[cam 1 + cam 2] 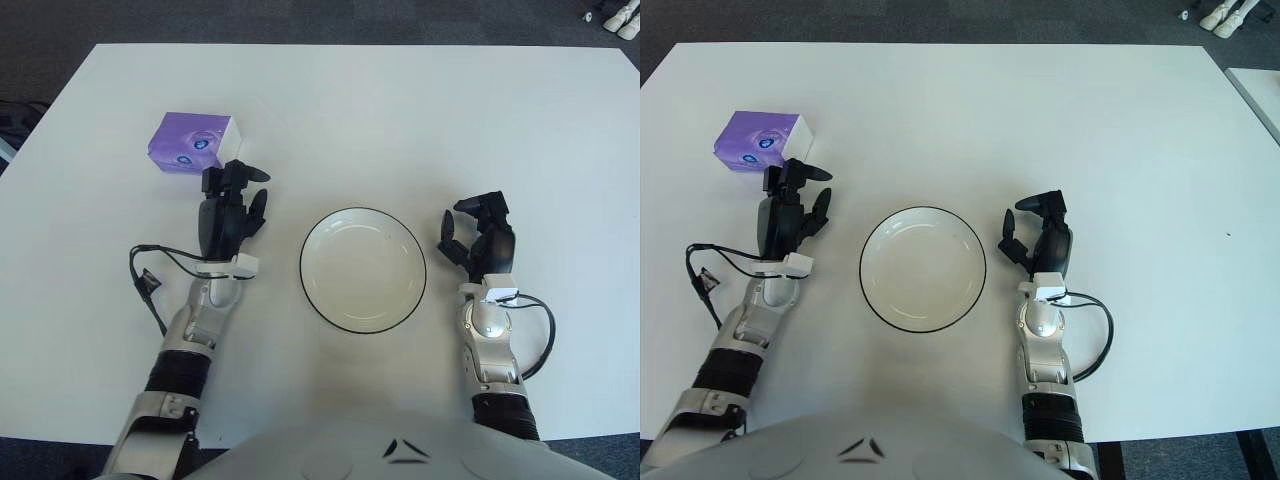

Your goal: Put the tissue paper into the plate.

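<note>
i'd ease my left hand (pixel 228 205), fingers loosely spread and holding nothing, toward 11 o'clock to straddle the purple tissue pack (pixel 190 143) just beyond it, well clear of the plate (pixel 363 269), while my right hand (pixel 480 238) sits half-curled and empty at the plate's 3 o'clock, though the pack's far side seems hidden.

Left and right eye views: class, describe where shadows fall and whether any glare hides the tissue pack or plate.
Left eye view: soft, even light; the purple tissue pack casts only a faint shadow on the white table, and the left robot hand shows just below it. Right eye view: the plate shows no glare hiding its rim; the right robot hand shows beside it, on its right.
</note>
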